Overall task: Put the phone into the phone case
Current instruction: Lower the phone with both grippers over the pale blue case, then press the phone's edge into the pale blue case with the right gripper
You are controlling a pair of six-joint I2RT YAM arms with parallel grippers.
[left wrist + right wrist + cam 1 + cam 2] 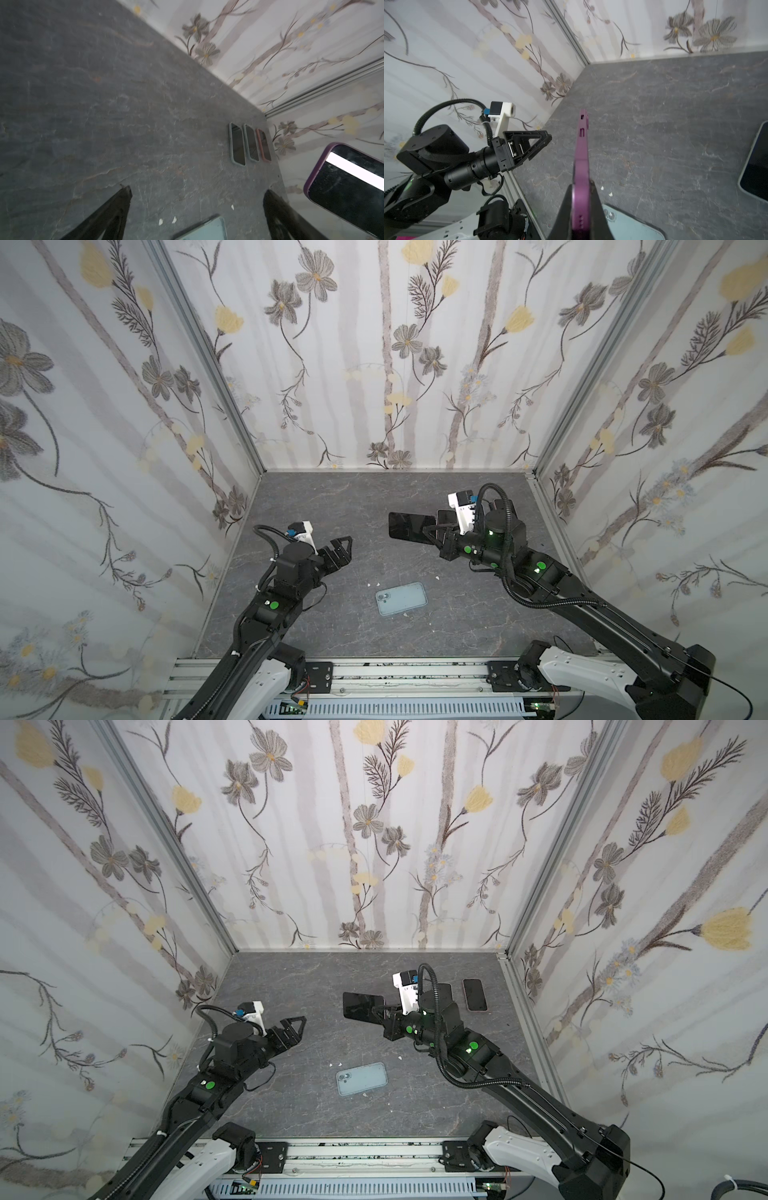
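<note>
My right gripper is shut on a phone with a dark glossy screen set in a purple phone case, held up in the air above the tabletop at mid right. In the right wrist view it is seen edge-on between the jaws. My left gripper hangs open and empty to the left of it, well apart. An empty light blue phone case lies, camera cutouts showing, on the dark table below and between the two grippers.
Three cased phones lie in a row at the back right: grey-green, grey, pink. A few white crumbs sit beside the blue phone case. Floral walls close in the dark stone table on three sides.
</note>
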